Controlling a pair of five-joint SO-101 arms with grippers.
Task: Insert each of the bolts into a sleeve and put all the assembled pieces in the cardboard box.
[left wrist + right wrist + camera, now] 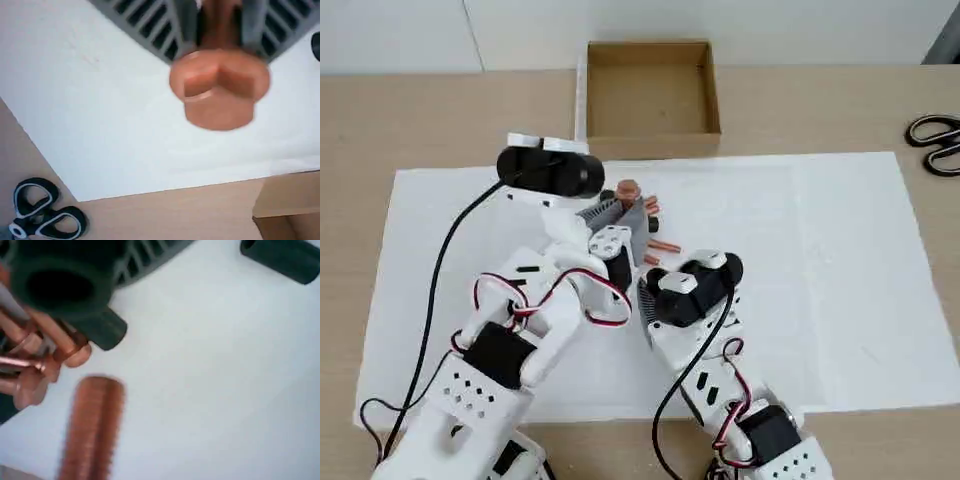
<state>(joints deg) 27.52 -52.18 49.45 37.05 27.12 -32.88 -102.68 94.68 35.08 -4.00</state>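
My left gripper (625, 205) is shut on a copper bolt (627, 188), hex head outward, over the white paper just in front of the cardboard box (712, 90). In the left wrist view the bolt (220, 92) sticks out between the grey ribbed fingers (150, 25). My right gripper (642, 290) sits just behind it, shut on a dark green sleeve (60, 287) whose open end faces the camera. Several loose copper bolts (660, 247) lie between the two grippers. Another dark sleeve (285, 257) lies apart on the paper.
A white paper sheet (820, 280) covers the wooden table. Scissors (935, 140) lie at the far right edge and appear as scissors (45, 220) in the left wrist view. The box is empty inside.
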